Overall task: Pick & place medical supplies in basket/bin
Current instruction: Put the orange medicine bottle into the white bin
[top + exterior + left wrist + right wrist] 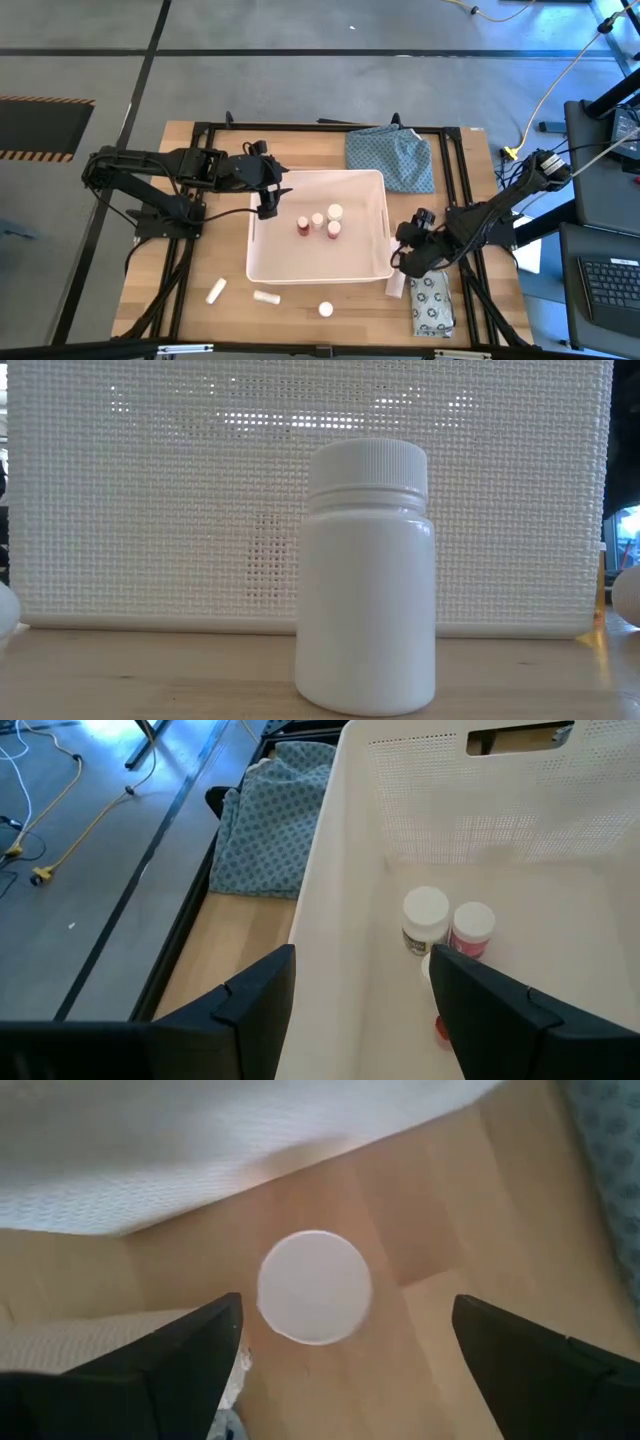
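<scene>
The white basket (262, 262) stands mid-table and holds two red bottles (303, 226) and two small white bottles (333, 220). My left gripper (270, 196) hangs open above the basket's far wall, one finger on either side of it (365, 1010), touching nothing. My right gripper (405, 257) is open just past the basket's near right corner and points steeply down. Between its fingers (345, 1315), but apart from them, shows the round white top of a small supply (315, 1287) that stands on the table. Its body is hidden beneath that top.
Two white tubes (215, 291) (265, 296) and a white bottle (325, 310) (365, 575) rest on the table before the basket's near wall (150, 510). The ring-printed packet (432, 303) lies flat at the near right. A blue-green cloth (390, 158) lies behind the basket's far right corner.
</scene>
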